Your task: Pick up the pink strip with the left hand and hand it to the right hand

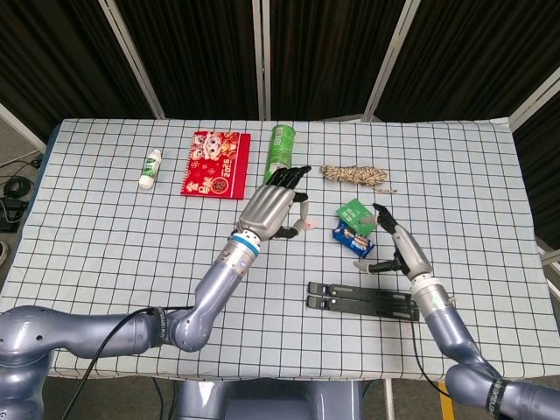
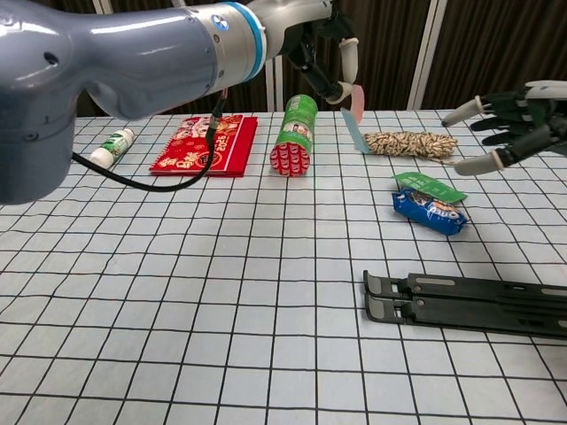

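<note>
My left hand [image 1: 273, 210] [image 2: 323, 40] is raised above the table middle and pinches the pink strip [image 2: 357, 104] [image 1: 305, 225], which hangs down from its fingers. In the chest view the strip shows a pink face and a pale blue underside. My right hand [image 1: 395, 247] [image 2: 509, 126] is lifted off the table to the right of the strip, fingers spread and empty, a short gap away from it.
On the checked tablecloth [image 1: 105, 254] lie a green can [image 2: 295, 135], a red packet [image 2: 204, 144], a small white bottle [image 1: 150, 168], a coiled rope [image 2: 407, 143], a green and a blue snack pack [image 2: 428, 204], and a black folding stand [image 2: 469, 301] near the front.
</note>
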